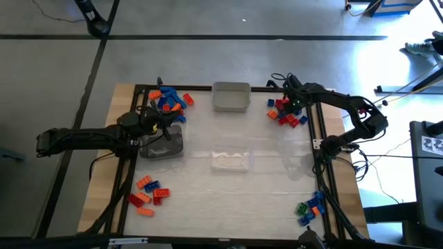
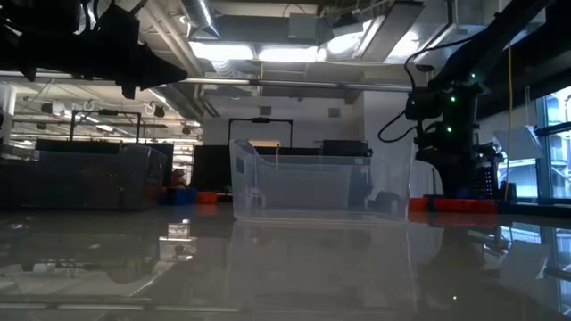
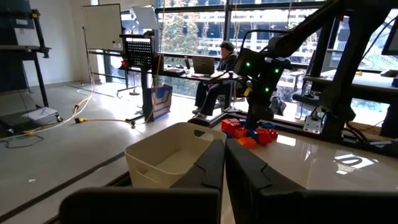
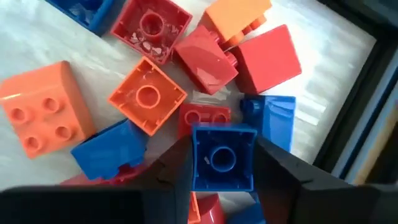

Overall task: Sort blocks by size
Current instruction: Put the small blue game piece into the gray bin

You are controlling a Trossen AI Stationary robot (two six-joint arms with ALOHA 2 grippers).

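Glossy table [image 1: 263,173], blocks in corner piles. Right pincer [image 4: 222,163] is clamped on a small blue block [image 4: 222,157], studs down, right over the red-orange pile [image 1: 286,112]. Lift straight up so neighbours don't snag. Left pincer [image 3: 224,163] idles, fingers together.

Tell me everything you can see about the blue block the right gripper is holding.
The blue block is a small square plastic brick, glossy, seen hollow side towards the wrist camera, with one round tube in the middle of its cavity. The right gripper holds it, a dark finger pressed on each of two opposite sides. It sits over the red, orange and blue pile at the table's far right corner; whether it is lifted clear of the blocks beneath cannot be told.
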